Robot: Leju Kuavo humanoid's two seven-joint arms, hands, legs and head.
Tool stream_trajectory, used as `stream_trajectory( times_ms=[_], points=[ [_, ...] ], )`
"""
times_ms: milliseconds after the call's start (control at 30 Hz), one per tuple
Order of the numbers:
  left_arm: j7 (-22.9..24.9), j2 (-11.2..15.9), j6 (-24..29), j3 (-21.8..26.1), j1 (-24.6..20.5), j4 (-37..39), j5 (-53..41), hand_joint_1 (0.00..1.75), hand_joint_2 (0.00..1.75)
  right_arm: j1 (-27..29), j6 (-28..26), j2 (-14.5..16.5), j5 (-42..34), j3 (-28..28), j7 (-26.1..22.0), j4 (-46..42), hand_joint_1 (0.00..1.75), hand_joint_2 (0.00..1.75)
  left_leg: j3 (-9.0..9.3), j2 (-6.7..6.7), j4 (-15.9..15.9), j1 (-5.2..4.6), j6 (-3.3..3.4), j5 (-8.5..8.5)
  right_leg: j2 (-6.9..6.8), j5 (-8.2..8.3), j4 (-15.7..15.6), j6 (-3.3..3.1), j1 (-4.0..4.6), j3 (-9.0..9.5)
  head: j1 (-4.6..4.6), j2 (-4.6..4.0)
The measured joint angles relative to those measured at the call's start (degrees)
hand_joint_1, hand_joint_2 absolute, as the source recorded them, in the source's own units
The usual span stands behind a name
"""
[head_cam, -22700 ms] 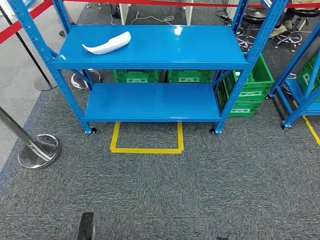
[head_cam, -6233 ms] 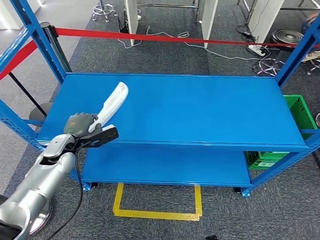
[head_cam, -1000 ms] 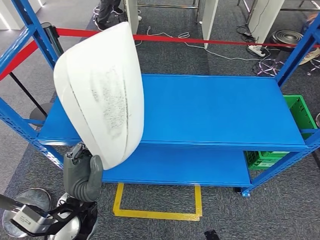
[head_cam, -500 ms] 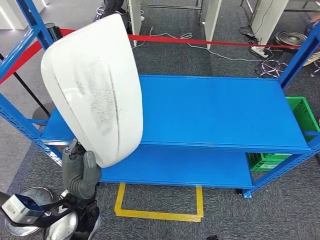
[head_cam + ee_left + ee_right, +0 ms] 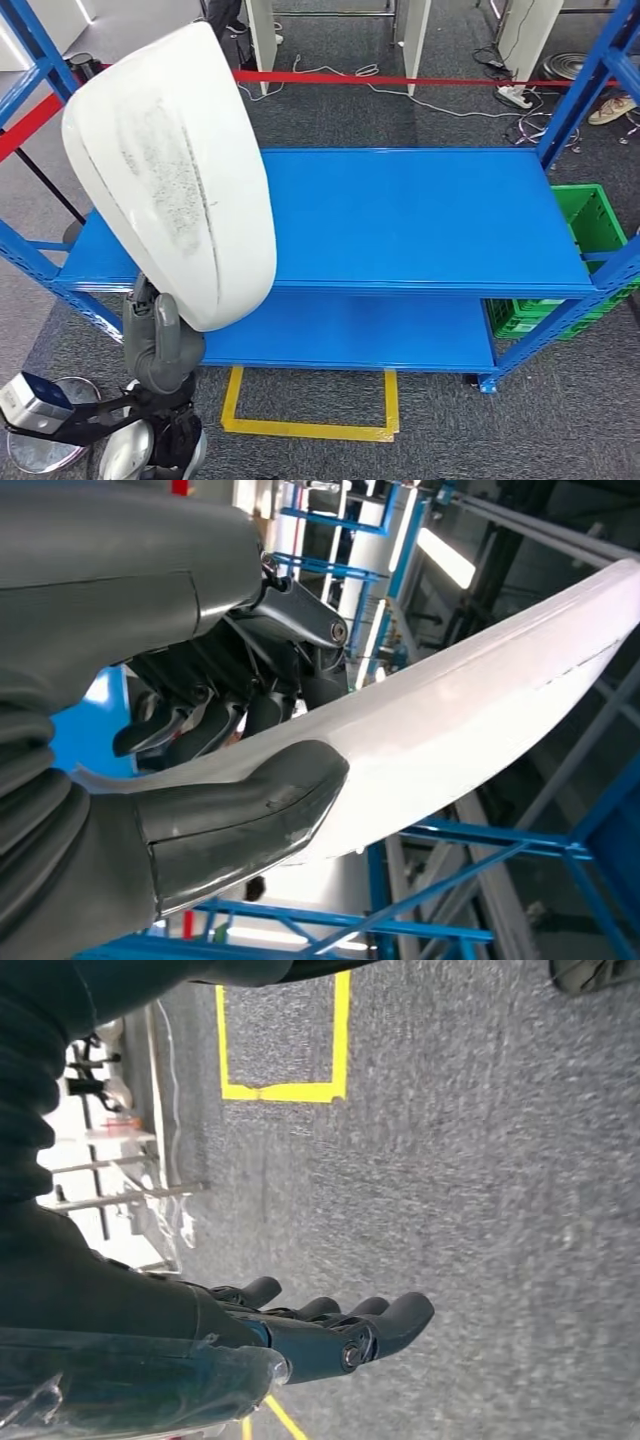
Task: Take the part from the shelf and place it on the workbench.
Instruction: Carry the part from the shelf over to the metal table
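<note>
The part (image 5: 170, 170) is a large curved white shell with grey scuffs, held up close to the head camera at the left. My left hand (image 5: 160, 340) grips its lower end from below. In the left wrist view the thumb (image 5: 241, 810) presses one face of the white part (image 5: 483, 690) and the dark fingers (image 5: 204, 720) curl behind it. My right hand (image 5: 317, 1330) hangs over the grey carpet with its fingers stretched out and apart, holding nothing. The blue shelf (image 5: 407, 215) stands in front with its top board bare.
A yellow taped square (image 5: 306, 405) marks the carpet below the shelf. A green crate (image 5: 581, 240) sits at the shelf's right end. A red barrier tape (image 5: 392, 80) runs behind, with cables on the floor. Silver stanchion bases (image 5: 38, 450) stand at the lower left.
The whole view has shifted a little, so the camera has moved. The white part has drifted left and slightly up in the picture, still held by my left hand.
</note>
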Motion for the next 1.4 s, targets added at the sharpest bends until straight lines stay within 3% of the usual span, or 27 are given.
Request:
stream_trajectory(
  times_ms=[67,100,167,233,300,367,400,433,467,567,600,733,767,833,900,933,967,1000,1067,1133,1233,1300,1400],
  points=[
    [1.01,-0.07,-0.38,-0.14,-0.16,0.07,-0.48,1.75,1.75,-0.05,0.23,0.01,-0.21,-0.08,1.1,0.0,0.0,1.75,3.73,0.03,-6.83,-0.47,0.77,2.4,0.01,0.05,0.09,0.19,0.27,-0.07,0.03,0.0],
    [1.48,-0.11,-0.58,-0.21,-0.25,0.16,-0.51,1.75,1.75,-0.05,0.33,0.01,-0.32,-0.14,1.43,0.0,0.0,1.75,4.83,0.01,-9.01,-0.65,0.91,2.84,-0.02,0.14,0.1,0.41,0.36,-0.17,0.07,0.0],
    [2.11,-0.17,-0.85,-0.28,-0.36,0.45,-0.44,1.75,1.75,-0.05,0.47,0.01,-0.48,-0.34,1.73,0.0,0.0,1.75,5.26,-0.06,-10.41,-0.83,0.99,2.95,-0.1,0.46,-0.11,1.02,0.37,-0.31,0.08,0.0],
    [2.32,-0.18,-0.9,-0.27,-0.4,0.73,-0.34,1.75,1.75,-0.03,0.66,0.01,-0.56,-0.51,1.85,0.0,0.0,1.75,5.16,0.0,-10.78,-0.75,1.53,3.39,-0.22,0.08,-0.05,1.63,0.21,-0.51,0.07,0.0],
    [2.43,-0.22,-0.9,-0.27,-0.48,0.93,-0.35,1.75,1.75,-0.02,0.91,0.01,-0.62,-0.66,1.89,0.0,0.0,1.75,5.02,0.19,-11.11,-0.56,2.12,3.85,-0.38,-2.88,3.36,2.11,0.17,-1.84,0.16,0.0],
    [2.6,-0.25,-0.9,-0.27,-0.5,1.16,-0.4,1.75,1.75,-0.03,1.21,0.01,-0.63,-0.83,1.91,0.0,0.0,1.75,4.64,0.3,-11.12,-0.59,2.4,4.16,-0.47,-7.15,10.27,2.46,0.17,-4.26,0.2,0.0],
    [2.69,-0.25,-0.9,-0.27,-0.5,1.32,-0.42,1.75,1.75,-0.03,1.34,0.0,-0.62,-0.9,1.88,0.0,0.0,1.75,4.39,0.34,-11.12,-0.61,2.44,4.37,-0.48,-8.37,13.05,2.58,0.17,-5.08,0.19,0.0],
    [2.75,-0.24,-0.9,-0.27,-0.5,1.49,-0.44,1.75,1.75,-0.02,1.43,0.0,-0.6,-0.95,1.86,0.0,0.0,1.75,4.1,0.34,-11.12,-0.61,2.43,4.6,-0.48,-8.54,14.12,2.67,0.17,-5.06,0.2,0.0],
    [2.77,-0.23,-0.9,-0.27,-0.5,1.64,-0.46,1.75,1.75,-0.02,1.49,0.0,-0.58,-0.98,1.82,0.0,0.0,1.75,3.82,0.33,-11.11,-0.59,2.36,4.86,-0.5,-7.75,13.14,2.72,0.15,-4.03,0.2,0.0],
    [2.84,-0.23,-0.91,-0.26,-0.57,1.9,-0.49,1.75,1.75,-0.23,1.62,0.0,-0.5,-1.05,1.58,-0.01,0.0,1.75,3.17,0.24,-11.05,-0.54,1.67,5.66,-0.46,-3.93,2.46,2.61,0.13,2.8,0.18,0.0],
    [2.88,-0.25,-0.91,-0.27,-0.66,1.95,-0.53,1.75,1.75,-0.32,1.68,0.0,-0.49,-1.07,1.48,-0.01,0.0,1.75,3.06,0.22,-11.01,-0.57,1.32,5.95,-0.35,-3.33,-0.03,2.39,0.18,4.17,0.15,0.0],
    [2.98,-0.21,-0.98,-0.29,-0.96,2.11,-0.85,1.75,1.75,-0.41,1.96,0.0,-0.49,-1.1,1.31,0.0,0.0,1.75,2.69,0.17,-11.01,-0.58,0.05,6.69,-0.15,-2.25,-1.1,0.66,0.36,3.73,-0.01,0.0],
    [3.0,-0.2,-0.99,-0.29,-0.99,2.13,-0.87,1.75,1.75,-0.41,2.03,0.0,-0.49,-1.11,1.28,-0.01,0.0,1.75,2.29,0.17,-10.24,-0.54,-0.23,5.55,-0.23,-1.78,-1.16,0.15,0.29,3.39,-0.09,0.0],
    [3.06,-0.14,-0.99,-0.29,-1.07,2.19,-0.87,1.75,1.75,-0.45,2.1,0.0,-0.51,-1.13,1.22,-0.02,0.0,1.75,0.54,0.18,-5.3,-0.49,-0.68,0.68,-0.38,-0.68,-1.22,-0.52,0.23,2.35,-0.29,0.0],
    [3.11,-0.05,-0.99,-0.28,-1.11,2.33,-0.87,1.75,1.75,-0.43,2.13,0.0,-0.52,-1.14,1.19,-0.02,0.0,1.75,-1.34,0.18,1.78,-0.48,-0.91,-3.86,-0.5,0.4,-1.16,-0.74,0.31,0.89,-0.38,0.0],
    [3.12,0.0,-0.99,-0.28,-1.11,2.44,-0.87,1.75,1.75,-0.41,2.14,0.0,-0.53,-1.14,1.18,-0.02,0.0,1.75,-1.52,0.18,3.96,-0.48,-0.91,-4.59,-0.55,0.92,-1.14,-0.74,0.37,0.15,-0.38,0.0],
    [3.12,0.03,-0.99,-0.27,-1.1,2.54,-0.87,1.75,1.75,-0.4,2.14,0.0,-0.54,-1.14,1.18,-0.02,0.0,1.75,-0.8,0.18,4.29,-0.49,-0.82,-4.13,-0.59,1.43,-1.11,-0.69,0.43,-0.55,-0.38,0.0],
    [3.12,0.05,-0.99,-0.27,-1.11,2.61,-0.87,1.75,1.75,-0.41,2.14,0.0,-0.56,-1.14,1.17,-0.02,0.0,1.75,0.95,0.18,2.62,-0.5,-0.65,-2.88,-0.6,1.92,-1.1,-0.59,0.48,-1.2,-0.38,0.0],
    [3.12,0.01,-1.0,-0.29,-1.22,2.64,-0.87,1.75,1.75,-0.43,2.15,0.0,-0.59,-1.14,1.14,-0.02,0.0,1.75,6.52,0.18,-4.63,-0.6,-0.14,-0.72,-0.52,2.79,-1.08,-0.2,0.59,-2.15,-0.38,0.0],
    [3.12,-0.05,-1.02,-0.3,-1.44,2.65,-0.87,1.75,1.75,-0.44,2.17,0.0,-0.6,-1.14,1.09,-0.02,0.0,1.75,10.47,0.13,-10.72,-0.84,0.36,-0.56,-0.48,3.67,-1.14,0.4,0.66,-2.68,-0.33,0.0],
    [3.12,-0.08,-1.03,-0.29,-1.58,2.7,-0.87,1.75,1.75,-0.34,2.19,0.01,-0.61,-1.15,1.07,-0.02,0.0,1.75,10.45,0.13,-12.58,-1.15,1.34,0.08,-0.54,4.73,-1.51,1.41,0.38,-3.14,-0.36,0.0],
    [3.12,-0.13,-1.03,-0.29,-1.63,2.76,-0.87,1.75,1.75,-0.16,2.21,0.02,-0.65,-1.19,1.07,-0.01,0.0,1.75,9.6,0.26,-12.84,-1.02,2.15,1.21,-0.58,2.07,0.54,1.93,0.24,-4.14,-0.27,0.0],
    [3.16,-0.15,-1.05,-0.29,-1.66,2.85,-0.86,1.75,1.75,-0.11,2.25,0.02,-0.68,-1.24,1.02,-0.01,0.0,1.75,7.66,0.35,-12.83,-0.97,2.65,2.89,-0.61,-5.54,10.54,2.38,0.2,-6.78,-0.06,0.0]
  ],
)
